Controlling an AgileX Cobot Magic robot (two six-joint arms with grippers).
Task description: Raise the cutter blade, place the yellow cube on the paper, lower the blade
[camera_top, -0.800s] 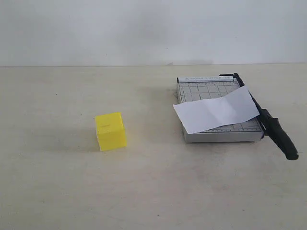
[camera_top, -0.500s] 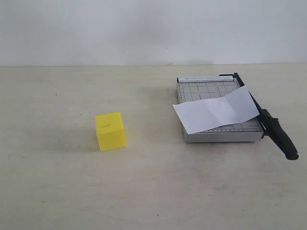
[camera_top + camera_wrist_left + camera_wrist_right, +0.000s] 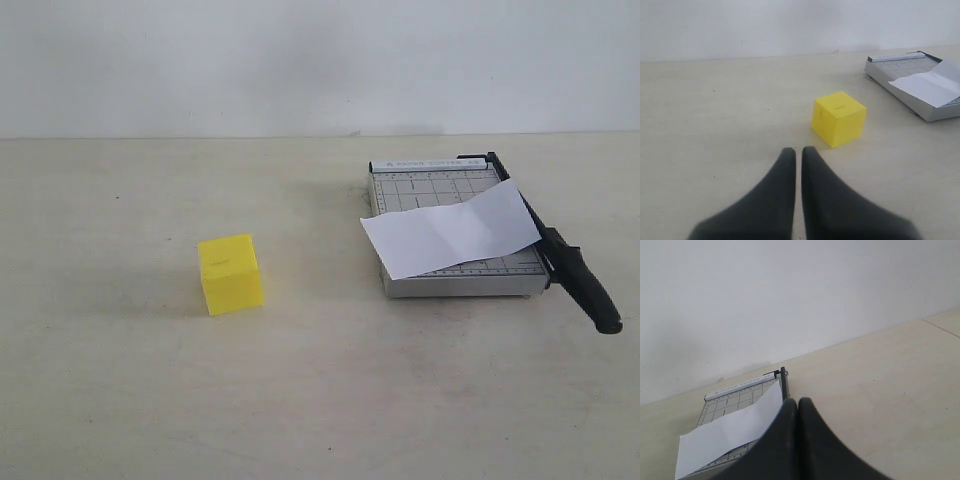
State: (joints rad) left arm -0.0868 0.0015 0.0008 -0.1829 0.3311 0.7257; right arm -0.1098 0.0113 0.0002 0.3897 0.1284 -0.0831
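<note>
- Nothing has moved since the earlier exterior frames; the yellow cube, the paper and the cutter blade lie exactly where they lay, and neither arm shows in that view
- The yellow cube stands on the pale table, left of the middle and well apart from the grey trimmer base; a small slot mark shows on its top face
- The paper lies askew across the trimmer base, slightly creased; its left corner overhangs the base's left edge, and its right end reaches the blade
- The cutter blade is down, lying along the right edge of the base; its thick black handle juts out past the near edge, over the table
- The left gripper hovers low over the table, pointing at the cube, which sits a little beyond its tips; the two dark fingers are drawn together with only a thin slit between them, and they grip nothing
- The right gripper hangs beside the trimmer, its fingers pressed together and empty; past them the paper lies on the gridded base, with the blade along its edge
</note>
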